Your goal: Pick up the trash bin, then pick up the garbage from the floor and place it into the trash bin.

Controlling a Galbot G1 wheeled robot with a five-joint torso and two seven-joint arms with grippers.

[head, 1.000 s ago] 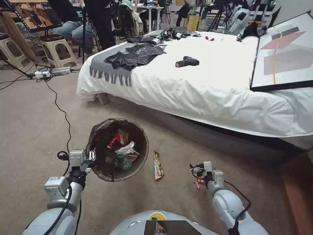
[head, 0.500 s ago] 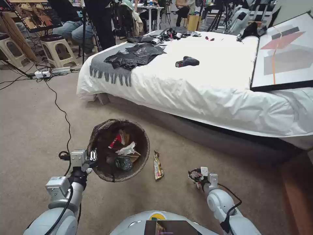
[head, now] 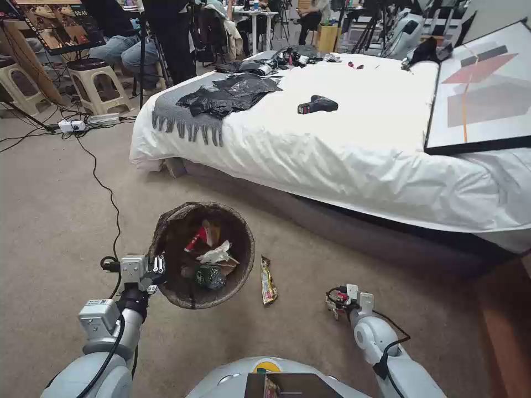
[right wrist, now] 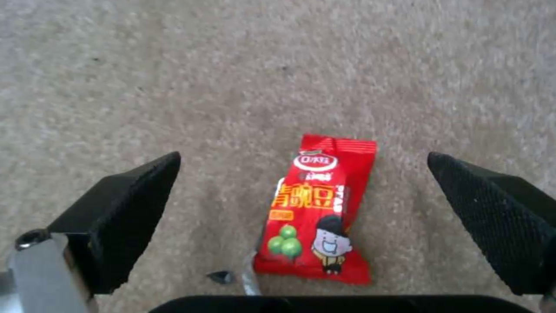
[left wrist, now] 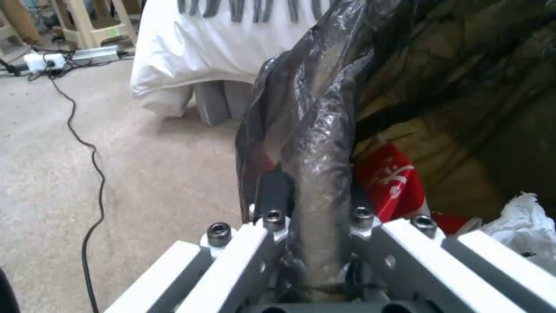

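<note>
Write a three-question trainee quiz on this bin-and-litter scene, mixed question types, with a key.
1. True or false: the left gripper is clamped on the trash bin rim.
2. What lies between the right gripper's open fingers? A) red snack wrapper B) paper cup C) tissue
3. Fill in: the yellow snack wrapper lies on the carpet, to the robot's ____ of the bin.

Key: 1 true; 2 A, the red snack wrapper; 3 right.

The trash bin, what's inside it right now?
In the trash bin: a red-and-white cup, white tissue, a green-labelled bottle. Anything beneath them is covered.
</note>
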